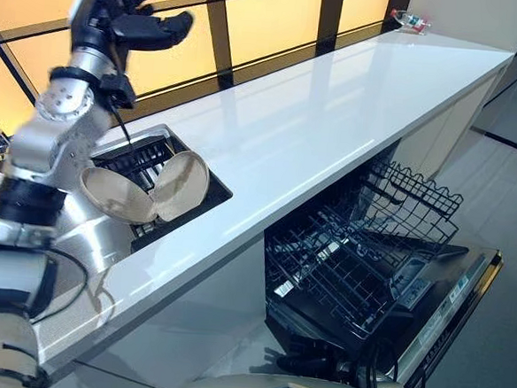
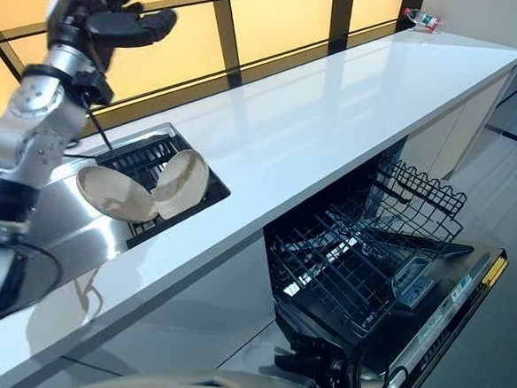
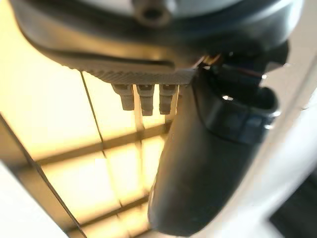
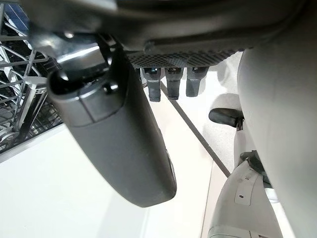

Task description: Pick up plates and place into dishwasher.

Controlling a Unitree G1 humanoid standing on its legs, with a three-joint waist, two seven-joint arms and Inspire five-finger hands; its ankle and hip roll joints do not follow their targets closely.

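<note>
We start from the two beige plates (image 1: 143, 193), which lean against each other on edge in the dark drying rack (image 2: 145, 164) set into the counter (image 1: 335, 111) beside the steel sink surround (image 2: 57, 220). Neither plate is held. The nearer one tips toward us with its hollow face up; the other stands more upright behind it, and their rims touch.

Our left hand (image 1: 129, 16) is raised high above the rack, in front of the amber window (image 1: 271, 17), well apart from the plates, with its fingers spread and straight and nothing in them. Our right hand (image 4: 114, 129) shows in its own wrist view, hanging low with relaxed fingers and empty, the dishwasher rack's wires off to one side.

The dishwasher (image 1: 429, 295) stands open under the counter, its door down and the lower rack (image 2: 352, 254) pulled out and bare, so the slots are ready.

We judge the step in hand to be the first reach, with nothing loaded yet. To do it well, we should bring the left hand down over the nearer plate, set the thumb inside its hollow and the fingers behind the rim, and lift straight up so the second plate does not topple when its support goes.
</note>
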